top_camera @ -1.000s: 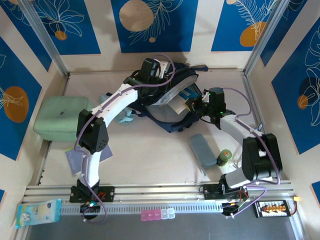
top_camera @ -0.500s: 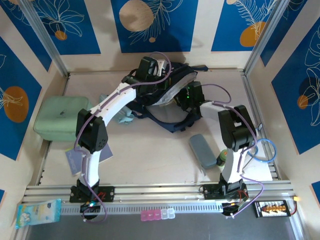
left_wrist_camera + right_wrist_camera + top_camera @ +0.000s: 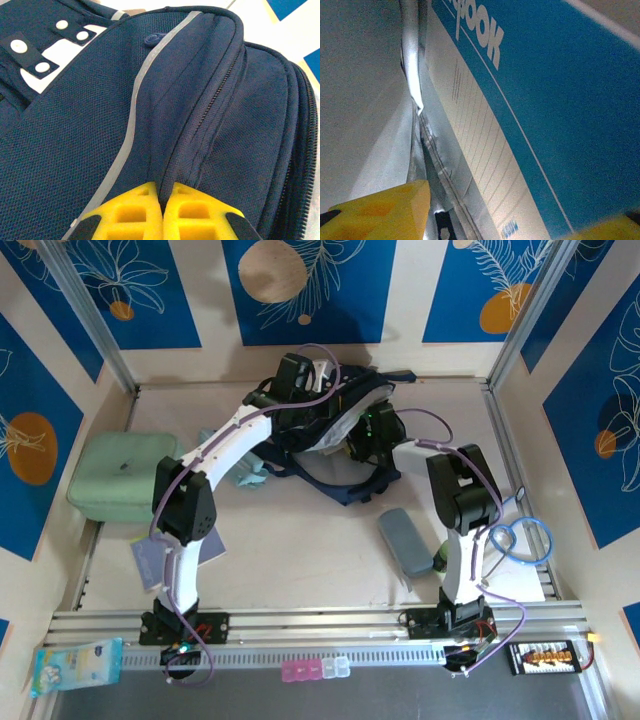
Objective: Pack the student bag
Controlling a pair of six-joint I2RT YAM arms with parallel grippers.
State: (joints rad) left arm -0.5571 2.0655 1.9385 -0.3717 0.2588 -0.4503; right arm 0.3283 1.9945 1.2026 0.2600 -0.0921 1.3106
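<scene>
Partly packed, apparently. At far centre, pinching a fold of the student bag with left gripper clamped together. Inside its mouth, right gripper spread apart, blue notebook just ahead. Left to pack: grey pouch, green case.

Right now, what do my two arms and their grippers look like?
Both the left arm and the right arm have white links, black joint housings and a lilac cable running along them. The left gripper and right gripper have bright yellow fingers; the left's show moulded rectangular pockets.
</scene>
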